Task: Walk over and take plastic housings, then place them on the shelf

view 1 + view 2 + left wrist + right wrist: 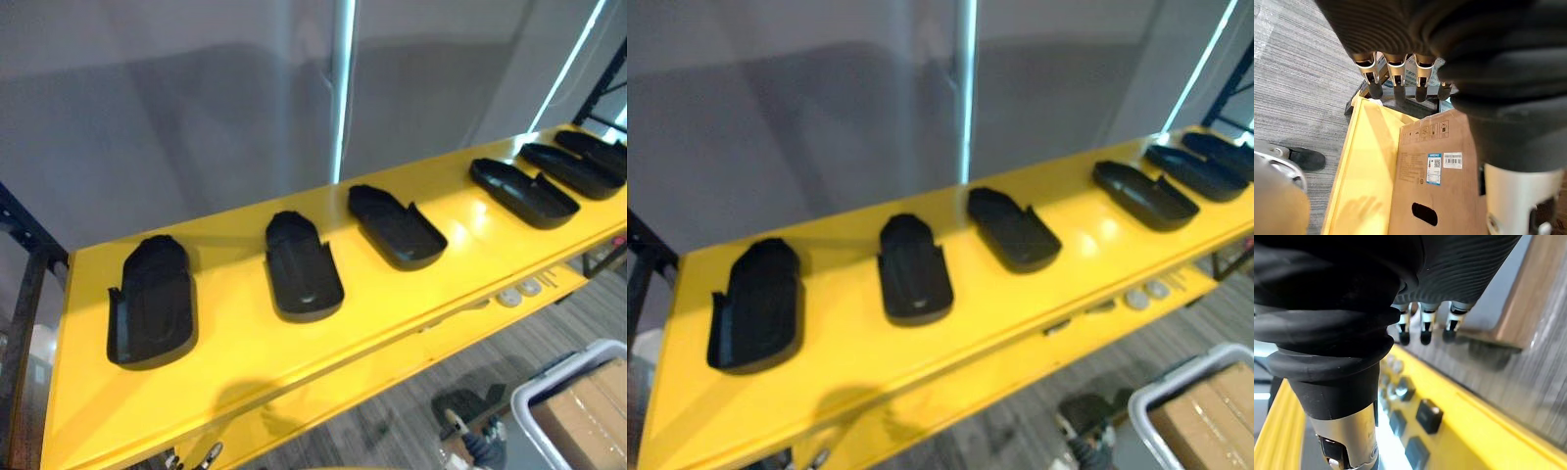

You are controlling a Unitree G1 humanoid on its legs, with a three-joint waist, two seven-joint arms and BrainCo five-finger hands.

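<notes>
Here, housings (304, 269) on shelf (245, 343), wrist-view cardboard box (1435, 171)

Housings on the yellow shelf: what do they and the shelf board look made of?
The black housings look like moulded plastic with a matte to satin finish: thin raised walls, soft dull highlights. The yellow shelf is probably painted sheet metal, glossy: it shows bright glare and a folded front edge.

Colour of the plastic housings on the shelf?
Black. The housings show best in the left eye view, against the yellow shelf.

Grey wall (176, 98); bright vertical light strip (342, 88); grey carpet floor (1303, 73).
</notes>
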